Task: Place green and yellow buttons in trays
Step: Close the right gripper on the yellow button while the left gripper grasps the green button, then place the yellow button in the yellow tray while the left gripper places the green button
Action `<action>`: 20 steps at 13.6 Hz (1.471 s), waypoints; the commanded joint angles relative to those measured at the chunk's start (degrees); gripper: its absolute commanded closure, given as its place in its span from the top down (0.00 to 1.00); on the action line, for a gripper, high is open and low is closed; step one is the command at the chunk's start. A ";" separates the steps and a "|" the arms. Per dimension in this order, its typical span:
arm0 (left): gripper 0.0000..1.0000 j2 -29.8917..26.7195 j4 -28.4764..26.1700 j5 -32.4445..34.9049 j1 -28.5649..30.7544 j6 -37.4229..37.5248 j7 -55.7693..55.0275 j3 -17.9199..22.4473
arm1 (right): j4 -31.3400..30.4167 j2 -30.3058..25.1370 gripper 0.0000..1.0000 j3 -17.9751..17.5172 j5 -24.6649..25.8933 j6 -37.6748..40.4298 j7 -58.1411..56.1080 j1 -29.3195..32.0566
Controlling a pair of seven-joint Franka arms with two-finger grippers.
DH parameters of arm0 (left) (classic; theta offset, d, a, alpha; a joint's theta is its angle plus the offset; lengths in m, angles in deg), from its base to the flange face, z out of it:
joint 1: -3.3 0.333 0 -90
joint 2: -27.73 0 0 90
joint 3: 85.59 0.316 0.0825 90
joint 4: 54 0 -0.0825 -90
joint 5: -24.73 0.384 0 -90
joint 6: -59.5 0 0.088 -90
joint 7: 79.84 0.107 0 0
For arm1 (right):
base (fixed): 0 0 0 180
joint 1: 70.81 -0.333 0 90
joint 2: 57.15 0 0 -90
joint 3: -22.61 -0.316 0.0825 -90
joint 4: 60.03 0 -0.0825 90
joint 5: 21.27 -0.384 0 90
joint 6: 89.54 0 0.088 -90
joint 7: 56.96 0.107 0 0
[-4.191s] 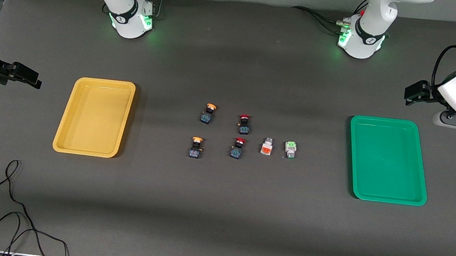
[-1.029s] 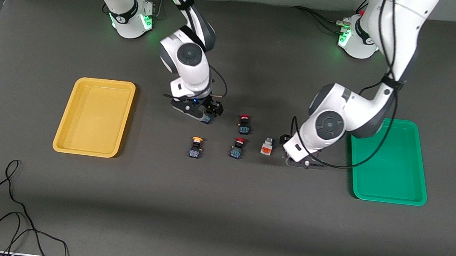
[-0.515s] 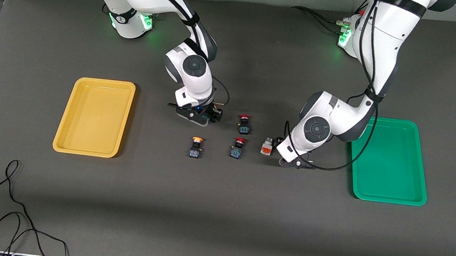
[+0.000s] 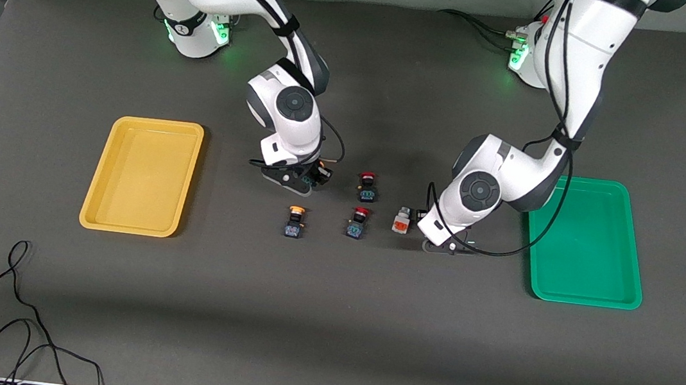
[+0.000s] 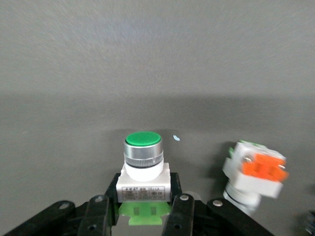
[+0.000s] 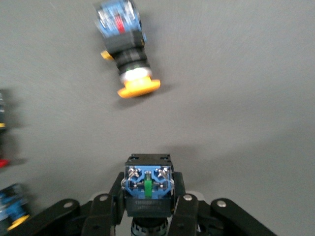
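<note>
Left gripper [image 5: 143, 209]: clamped on green-capped button [image 5: 143, 169], mid-table. Right gripper [image 6: 148, 206]: clamped on blue-based button [image 6: 147, 183], mid-table

Overall light: even, moderate light is falling from above on the dark mat [image 4: 328, 320].
Shadows: soft bands of shade are lying across the mat in the front view; a darker band is crossing both wrist views.
Glow: green lamps are shining at the arm bases [image 4: 196, 34], tinting the mat beside them.
Glare: the yellow tray [image 4: 115, 205] and green tray [image 4: 583, 297] are catching faint sheen along their rims.
Left wrist focus: the green button [image 5: 143, 167] is showing fairly sharp; the orange-marked button [image 5: 253, 174] is smearing.
Right wrist focus: the held button [image 6: 148, 189] is reading clearly; the yellow button [image 6: 125, 49] is blurring.
</note>
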 commanded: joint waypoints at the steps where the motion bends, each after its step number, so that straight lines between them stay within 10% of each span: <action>1: 0.00 -7.25 4.64 -0.03 0.59 14.94 0.80 1.09 | 10.83 -2.48 0.24 1.63 0.15 15.15 -4.65 0.27; 5: 0.00 -12.00 16.17 0.84 9.10 36.67 9.83 1.09 | 15.71 -6.51 0.24 6.90 -6.26 24.33 -20.78 3.42; 10: 0.00 -14.56 16.02 6.91 23.42 39.79 30.84 1.09 | 7.55 -14.86 0.24 22.79 -6.27 25.48 -49.70 3.52; 15: 0.00 -14.56 5.15 7.09 35.65 26.74 45.71 1.09 | -3.43 -20.14 0.24 39.50 -6.27 19.53 -74.77 3.43; 20: 0.00 -11.76 -9.72 7.00 38.56 4.51 46.61 1.09 | -24.17 -19.19 0.24 45.32 -7.15 -9.36 -86.49 4.74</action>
